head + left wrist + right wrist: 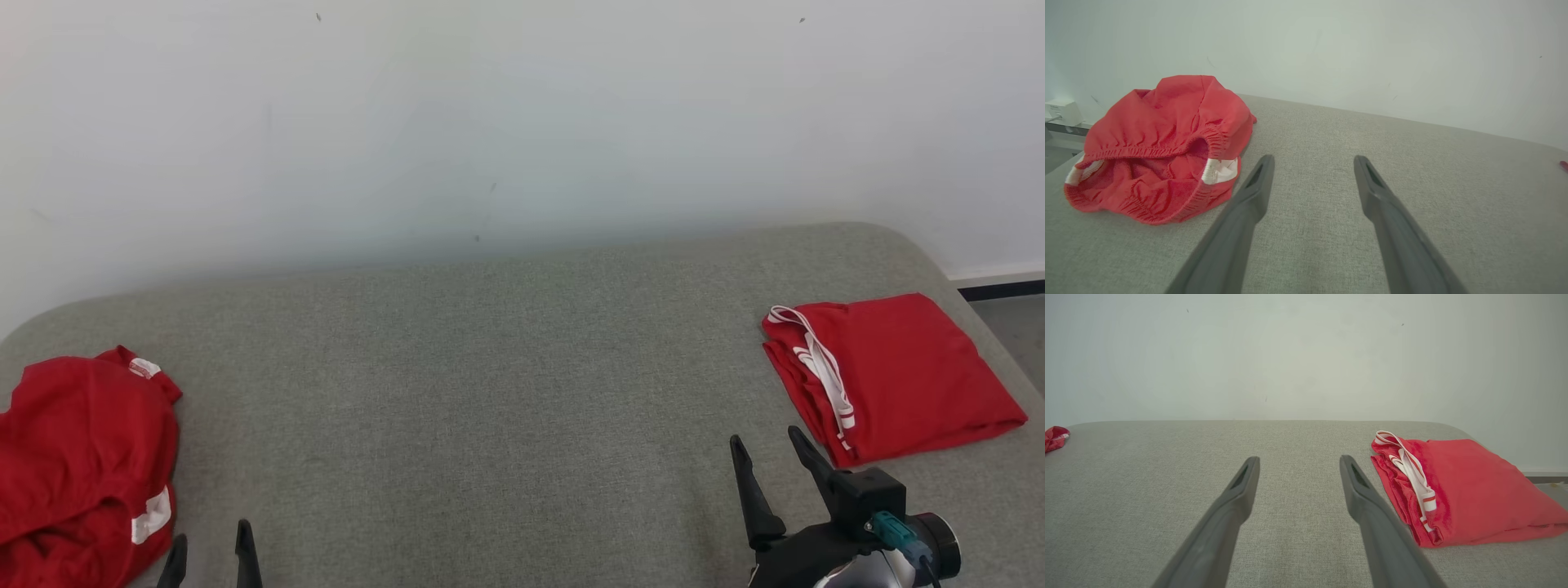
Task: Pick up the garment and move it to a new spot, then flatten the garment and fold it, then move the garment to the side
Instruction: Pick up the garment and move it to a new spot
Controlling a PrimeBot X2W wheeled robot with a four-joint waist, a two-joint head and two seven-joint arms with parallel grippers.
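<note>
1. Two long dark fingers of the left claw [1313,161] stand spread wide with nothing between them, low over the padded counter covered in grey woven fabric [490,392]; the right claw [1299,459] is spread just as wide and also empty
2. At the counter's left end, just beside the left claw, lies the crumpled red knit garment with a gathered elastic edge and white patches [1163,147]. It looks like the piece waiting to be picked up
3. At the right end, near the right claw, the neatly folded red garment with a white-and-red striped band [1470,490] lies flat. It appears finished and set aside
4. Risk: the heap is layered and bunched, so a pinch could catch only the elastic edge, or several layers together, and the cloth would come up twisted and hard to flatten
5. Risk: the heap sits close to the counter's edge, so a nudge outward could push it off
6. Risk: the right claw's fingers are close to the striped band, and a sideways sweep could hook it and undo the fold
7. No brand or writing can be read. The white patches look blank, and a small white box [1061,112] by the wall is too blurred to read
</note>
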